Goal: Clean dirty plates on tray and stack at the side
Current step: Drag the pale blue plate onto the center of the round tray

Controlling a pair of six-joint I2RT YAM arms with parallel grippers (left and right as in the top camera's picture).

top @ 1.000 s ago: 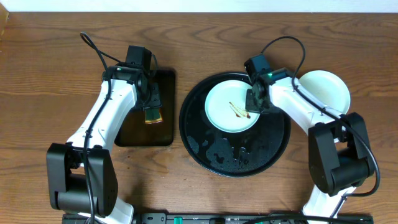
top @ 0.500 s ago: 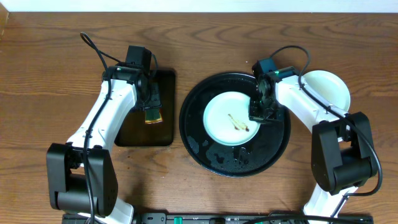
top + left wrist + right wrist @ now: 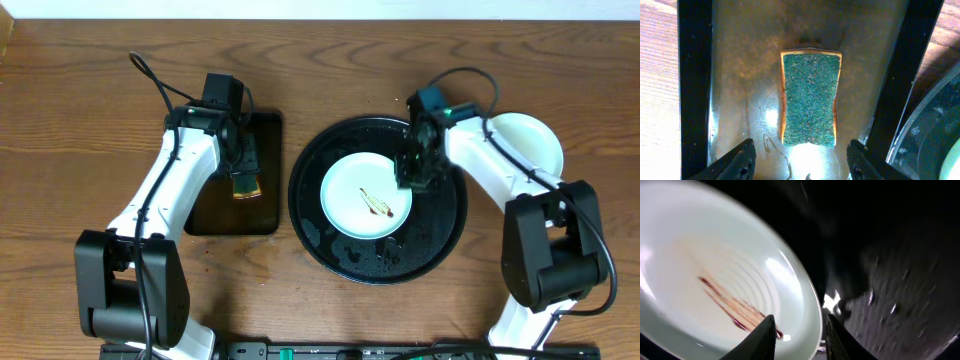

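A pale blue-white plate (image 3: 366,196) with brown sauce streaks lies flat on the round black tray (image 3: 440,238). My right gripper (image 3: 413,170) is at the plate's upper right rim. In the right wrist view its jaws straddle the rim of the plate (image 3: 715,275), one finger over the plate's inside and one outside; a gap shows, so the gripper (image 3: 800,336) is open. A second pale plate (image 3: 527,142) sits on the table right of the tray. My left gripper (image 3: 800,161) hovers open over a green sponge (image 3: 810,99).
The sponge (image 3: 245,186) lies on a small dark rectangular tray (image 3: 215,215) left of the round tray. Water drops wet the black tray's front part (image 3: 365,250). The round tray's rim (image 3: 932,137) sits close beside the rectangular tray.
The streaked plate slid down and left from the tray's upper part to its middle. My right gripper moved with it and its jaws opened, still astride the rim. The left arm stayed still.
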